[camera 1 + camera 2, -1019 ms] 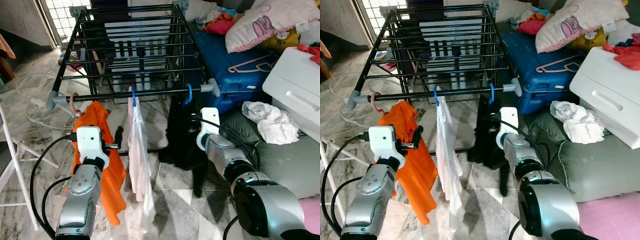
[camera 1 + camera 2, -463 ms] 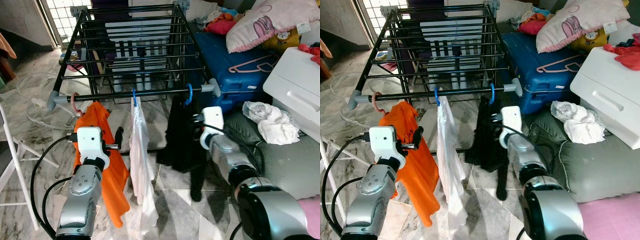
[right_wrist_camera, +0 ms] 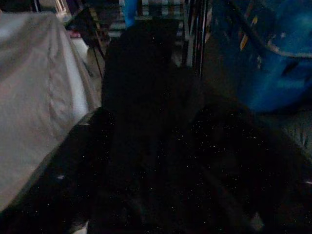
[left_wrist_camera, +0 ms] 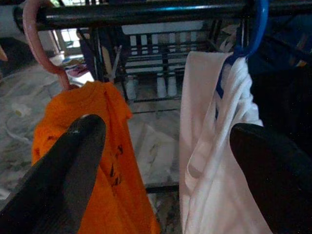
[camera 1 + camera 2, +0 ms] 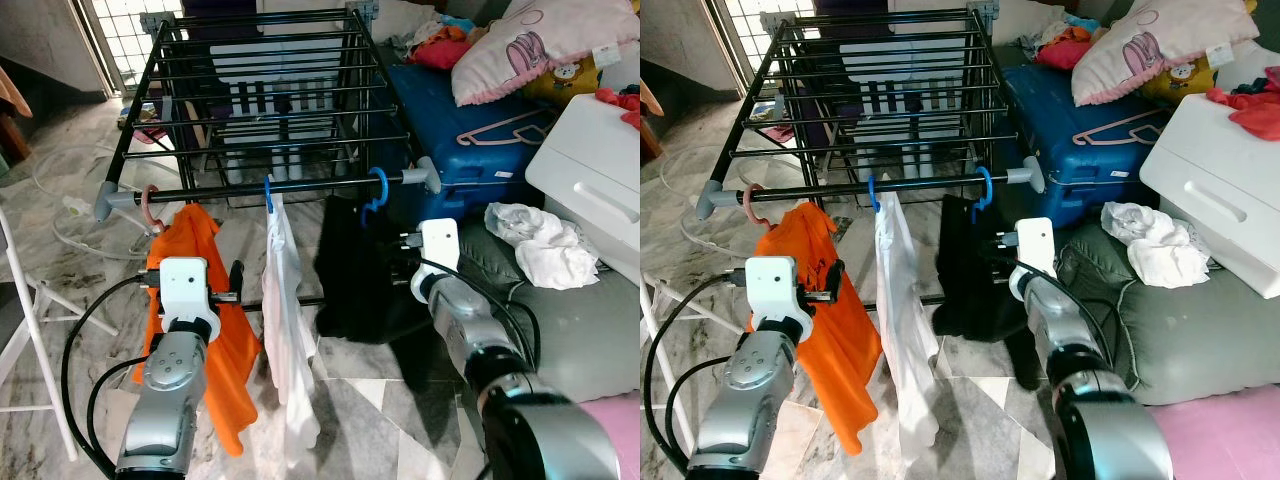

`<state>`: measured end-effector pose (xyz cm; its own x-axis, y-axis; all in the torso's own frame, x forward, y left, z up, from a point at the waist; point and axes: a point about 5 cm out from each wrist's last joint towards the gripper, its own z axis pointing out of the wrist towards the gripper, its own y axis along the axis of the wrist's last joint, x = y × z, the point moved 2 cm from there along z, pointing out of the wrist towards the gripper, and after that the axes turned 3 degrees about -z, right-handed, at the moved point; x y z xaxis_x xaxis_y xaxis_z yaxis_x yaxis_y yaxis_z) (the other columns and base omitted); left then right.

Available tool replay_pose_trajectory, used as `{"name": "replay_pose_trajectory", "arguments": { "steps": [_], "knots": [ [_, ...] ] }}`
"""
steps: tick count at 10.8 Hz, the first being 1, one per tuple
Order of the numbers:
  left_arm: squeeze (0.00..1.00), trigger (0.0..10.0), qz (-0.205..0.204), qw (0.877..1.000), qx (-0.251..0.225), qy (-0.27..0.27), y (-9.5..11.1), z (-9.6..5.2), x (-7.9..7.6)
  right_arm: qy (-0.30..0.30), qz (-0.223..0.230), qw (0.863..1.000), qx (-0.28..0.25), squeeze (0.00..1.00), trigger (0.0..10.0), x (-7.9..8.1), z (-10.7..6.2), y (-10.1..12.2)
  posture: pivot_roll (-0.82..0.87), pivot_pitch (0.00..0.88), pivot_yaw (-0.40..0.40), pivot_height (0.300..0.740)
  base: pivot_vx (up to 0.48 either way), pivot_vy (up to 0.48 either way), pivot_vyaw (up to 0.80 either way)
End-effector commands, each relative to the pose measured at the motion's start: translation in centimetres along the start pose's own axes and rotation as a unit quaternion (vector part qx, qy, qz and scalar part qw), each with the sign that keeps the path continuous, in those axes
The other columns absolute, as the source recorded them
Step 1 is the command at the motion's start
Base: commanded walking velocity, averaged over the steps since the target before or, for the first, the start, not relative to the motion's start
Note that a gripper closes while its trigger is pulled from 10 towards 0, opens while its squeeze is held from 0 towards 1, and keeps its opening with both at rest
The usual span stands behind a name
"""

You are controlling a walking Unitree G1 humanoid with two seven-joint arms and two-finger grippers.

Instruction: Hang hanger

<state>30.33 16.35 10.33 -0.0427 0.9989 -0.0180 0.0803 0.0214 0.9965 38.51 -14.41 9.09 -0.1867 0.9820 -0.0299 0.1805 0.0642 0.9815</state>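
A black drying rack [image 5: 300, 187] stands in front of me. From its front bar hang a pink hanger [image 5: 148, 205] with an orange shirt [image 5: 190, 250], a blue hanger [image 5: 268, 192] with a white garment [image 5: 285, 300], and a blue hanger [image 5: 378, 188] with a black garment [image 5: 350, 270]. My right gripper [image 5: 402, 260] is just right of the black garment, fingers apart, nothing held. In the dark right wrist view the black garment [image 3: 146, 97] hangs ahead of it. My left gripper [image 4: 165, 161] is open, between the orange shirt [image 4: 78, 126] and the white garment [image 4: 219, 146].
A blue suitcase [image 5: 470, 130] with a pink hanger [image 5: 505, 127] on top lies right of the rack. A white box [image 5: 595, 170], a grey cushion [image 5: 570, 320] with a white cloth [image 5: 540, 240], and a pillow [image 5: 530, 50] crowd the right. A white chair frame [image 5: 25, 330] stands left.
My right arm has drawn back to the right, with the black garment still at its fingers. The black garment has swung left under its hook, and the white garment sways. The left arm has barely moved.
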Motion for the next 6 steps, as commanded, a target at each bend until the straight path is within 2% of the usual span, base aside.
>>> {"name": "replay_pose_trajectory", "arguments": {
  "steps": [1, 6],
  "knots": [
    [0.00, 10.0, 0.009, 1.000, 0.006, 0.008, 0.0, 0.1, 0.0, 0.001, 0.002, 1.000, -0.029, 1.00, 10.0, -0.1, -0.2, 0.7, 0.06, 0.000, 0.013, 0.740, 0.000, 0.000, 0.00],
    [0.00, 10.0, 0.016, 1.000, 0.013, 0.010, -0.3, 0.3, -0.3, 0.009, 0.006, 0.997, -0.077, 1.00, 10.0, 0.2, -1.4, 1.4, 0.04, 0.000, 0.021, 0.740, 0.000, 0.000, 0.00]
  ]
}}
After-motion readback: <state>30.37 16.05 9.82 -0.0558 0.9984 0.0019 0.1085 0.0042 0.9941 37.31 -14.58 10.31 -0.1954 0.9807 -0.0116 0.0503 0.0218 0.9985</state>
